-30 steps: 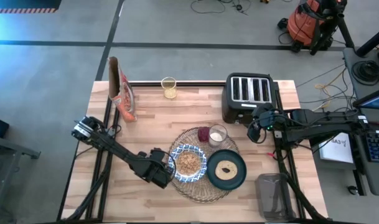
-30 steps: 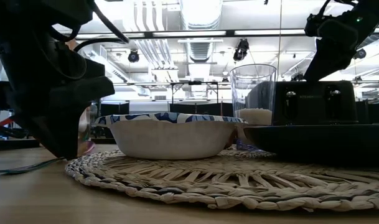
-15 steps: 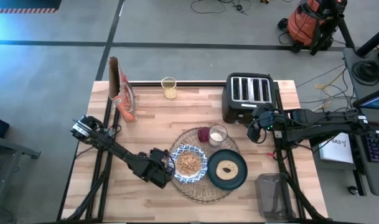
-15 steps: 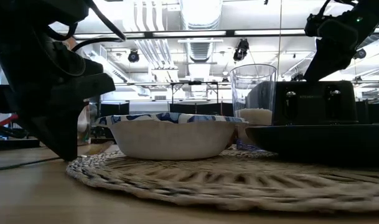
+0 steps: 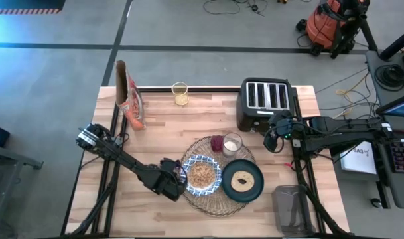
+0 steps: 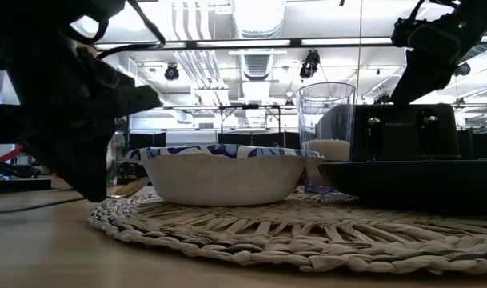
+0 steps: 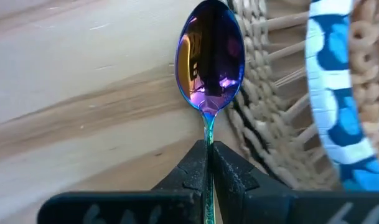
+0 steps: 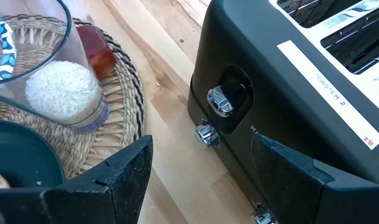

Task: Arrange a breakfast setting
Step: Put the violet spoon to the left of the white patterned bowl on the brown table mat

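Left end effector (image 7: 209, 163): closed tight on the thin handle of a spoon (image 7: 210, 65), low over the wooden worktop (image 5: 162, 129), just beside the left rim of the placemat (image 5: 217, 206).
Spoon: glossy metal with a purple-blue-gold sheen, oval bowl; long axis runs straight out from the fingertips, bowl end away from the end effector, alongside the mat's edge.
Placemat: large, round, woven straw, coarse braided rim.
Bowl (image 5: 202, 174): blue-and-white pattern, round, holding cereal rings; sits on the mat's left part, just beyond the spoon.
Plate (image 5: 242, 180): dark teal, round, on the mat right of the bowl.
Glass (image 5: 232, 143): small, clear, at the mat's far edge.
Right end effector (image 8: 198, 163): fingers spread wide, holding nothing, beside the black toaster (image 5: 264, 103).
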